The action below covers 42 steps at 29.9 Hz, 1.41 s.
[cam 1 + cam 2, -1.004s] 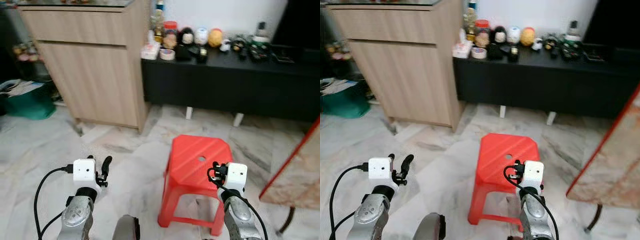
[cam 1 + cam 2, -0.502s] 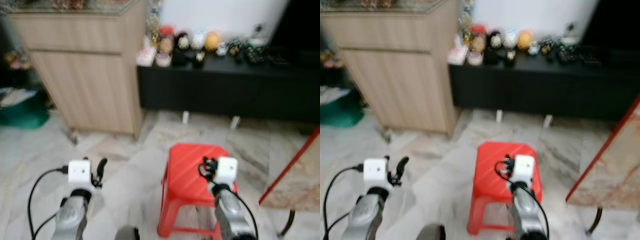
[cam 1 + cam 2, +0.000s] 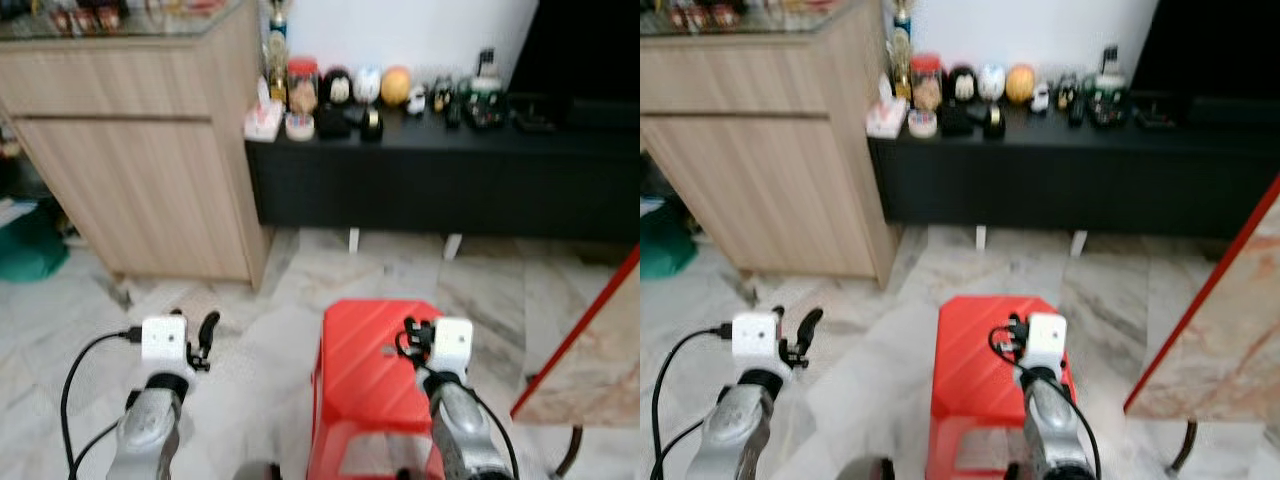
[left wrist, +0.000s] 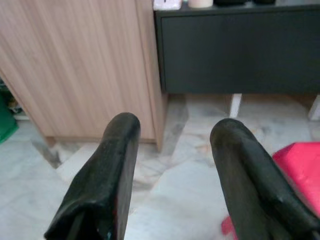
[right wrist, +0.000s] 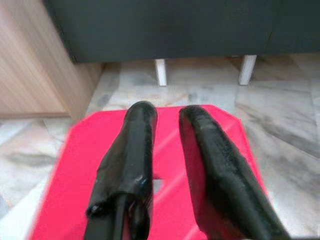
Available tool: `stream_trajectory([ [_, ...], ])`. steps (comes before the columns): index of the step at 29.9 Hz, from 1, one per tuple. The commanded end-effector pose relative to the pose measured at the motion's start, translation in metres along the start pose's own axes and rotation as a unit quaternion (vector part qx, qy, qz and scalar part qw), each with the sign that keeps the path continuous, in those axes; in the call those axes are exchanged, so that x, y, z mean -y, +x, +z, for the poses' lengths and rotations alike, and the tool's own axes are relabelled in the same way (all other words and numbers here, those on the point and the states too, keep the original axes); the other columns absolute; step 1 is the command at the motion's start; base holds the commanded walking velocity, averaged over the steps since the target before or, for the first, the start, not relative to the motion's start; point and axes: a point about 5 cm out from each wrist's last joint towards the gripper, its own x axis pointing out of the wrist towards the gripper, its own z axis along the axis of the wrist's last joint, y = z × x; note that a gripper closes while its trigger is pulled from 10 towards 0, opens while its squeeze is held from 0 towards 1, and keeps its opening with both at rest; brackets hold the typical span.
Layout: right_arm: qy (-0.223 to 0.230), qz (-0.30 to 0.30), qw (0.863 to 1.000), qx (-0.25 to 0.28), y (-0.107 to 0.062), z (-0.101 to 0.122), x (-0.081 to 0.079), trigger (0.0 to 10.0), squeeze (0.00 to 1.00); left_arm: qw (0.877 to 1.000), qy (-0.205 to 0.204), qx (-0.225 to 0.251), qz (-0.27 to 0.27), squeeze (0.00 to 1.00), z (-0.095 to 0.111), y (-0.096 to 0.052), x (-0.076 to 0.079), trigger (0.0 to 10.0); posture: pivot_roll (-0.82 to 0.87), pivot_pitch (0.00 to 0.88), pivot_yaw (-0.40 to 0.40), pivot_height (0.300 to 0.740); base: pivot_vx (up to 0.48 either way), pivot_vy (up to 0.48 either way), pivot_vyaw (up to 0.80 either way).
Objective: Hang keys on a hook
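Two tools are raised in front of the robot and neither carries anything: the left tool [image 4: 172,175] has its black fingers set wide apart, the right tool [image 5: 162,165] has its fingers parted by only a narrow gap, with nothing between them. The right tool hangs directly over the red plastic stool [image 3: 370,380]; the left tool is well to the left of the stool, above the pale marbled floor [image 3: 270,330]. I can make out neither keys nor a hook, so my judgement is that the step in hand is the approach and search. Beyond the stool stands the long black low worktop [image 3: 440,175], carrying a row of small jars, figures and dark oddments [image 3: 360,95]; these are too small and soft to name singly, and keys could lie among them, though I cannot tell. Left of the stool and farther back is the light wooden cabinet [image 3: 140,170]. The next move calls for going closer to the worktop and looking its clutter over. The head views show the worktop's upper surface and its things; the wrist views give its dark front and white feet, and at most the edge of its top with the bottoms of a few things, yet they show the spread of each tool's fingers plainly.
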Motion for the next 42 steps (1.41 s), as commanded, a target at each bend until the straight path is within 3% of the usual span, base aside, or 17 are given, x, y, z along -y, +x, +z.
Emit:
stream_trajectory([
  [1,0.007,0.011,1.0,0.005,0.0017,0.0022,-0.0089,10.0,0.0,1.0,0.013,-0.006,0.009,0.0,-0.0011,-0.0029,-0.0087,10.0,0.07,0.0,0.007,0.63,0.255,0.0,0.57],
  [14,0.019,-0.02,0.999,-0.036,0.0018,-0.0071,0.0001,10.0,0.0,1.0,0.009,-0.009,-0.004,0.0,-0.0027,-0.0042,-0.0049,10.0,0.07,0.0,0.008,0.63,0.019,0.0,0.0],
  [42,0.02,-0.015,0.999,-0.032,0.0023,-0.0056,0.0009,10.0,0.0,1.0,0.006,-0.011,-0.004,0.0,-0.0033,-0.0044,-0.0048,10.0,0.07,0.007,0.002,0.63,0.0,0.079,0.11],
])
